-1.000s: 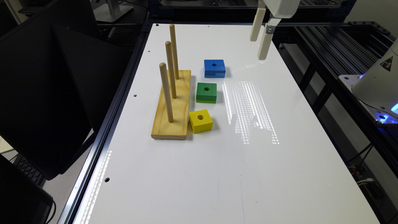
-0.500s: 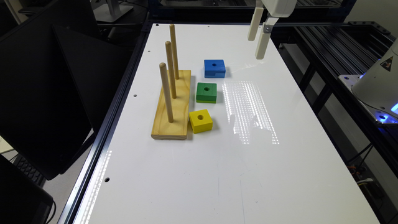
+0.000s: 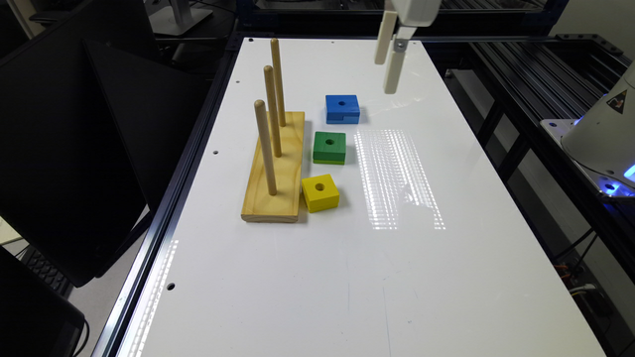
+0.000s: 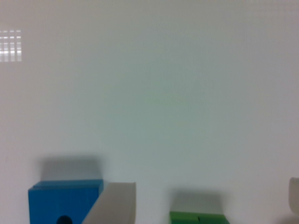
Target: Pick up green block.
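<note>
The green block [image 3: 329, 147] lies flat on the white table [image 3: 446, 277], its round hole facing up, between a blue block [image 3: 342, 108] and a yellow block [image 3: 320, 192]. My gripper [image 3: 385, 77] hangs high over the table's far end, beyond the blue block and toward the exterior view's right of it, well apart from the green block. In the wrist view the gripper [image 4: 205, 205] is open with nothing between its fingers. An edge of the green block [image 4: 198, 217] shows between them far below, and the blue block [image 4: 63, 203] sits beside one finger.
A wooden base [image 3: 277, 168] with three upright pegs stands just to the exterior view's left of the blocks. Dark monitors [image 3: 74, 148] border that side. A black frame and a white robot base [image 3: 603, 144] lie at the exterior view's right.
The gripper has drifted a little toward the exterior view's left, nearer the blocks. The blocks and the peg base have not moved.
</note>
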{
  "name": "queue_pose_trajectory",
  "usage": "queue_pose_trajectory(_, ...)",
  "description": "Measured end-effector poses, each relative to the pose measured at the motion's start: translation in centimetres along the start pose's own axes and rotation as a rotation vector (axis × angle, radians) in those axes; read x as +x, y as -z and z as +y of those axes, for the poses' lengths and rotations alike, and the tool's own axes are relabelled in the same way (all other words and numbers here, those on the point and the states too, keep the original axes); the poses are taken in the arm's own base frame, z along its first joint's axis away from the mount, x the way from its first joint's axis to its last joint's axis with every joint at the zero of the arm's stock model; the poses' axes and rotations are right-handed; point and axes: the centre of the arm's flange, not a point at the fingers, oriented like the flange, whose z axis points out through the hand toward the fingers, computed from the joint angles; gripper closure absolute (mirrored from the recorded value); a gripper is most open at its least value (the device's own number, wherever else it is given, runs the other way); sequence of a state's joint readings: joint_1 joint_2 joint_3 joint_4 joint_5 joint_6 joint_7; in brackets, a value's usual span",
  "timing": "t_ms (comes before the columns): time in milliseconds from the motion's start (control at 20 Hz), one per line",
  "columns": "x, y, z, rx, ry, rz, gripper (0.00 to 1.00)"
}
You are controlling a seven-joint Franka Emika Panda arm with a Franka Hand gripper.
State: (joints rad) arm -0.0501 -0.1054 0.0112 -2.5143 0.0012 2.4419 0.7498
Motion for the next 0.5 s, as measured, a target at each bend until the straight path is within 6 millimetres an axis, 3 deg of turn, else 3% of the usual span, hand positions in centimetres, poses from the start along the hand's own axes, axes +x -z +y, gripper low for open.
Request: queue_pose_trajectory(500,2.4,-0.3,-2.2,0.007,-0.001,0.006,0.0)
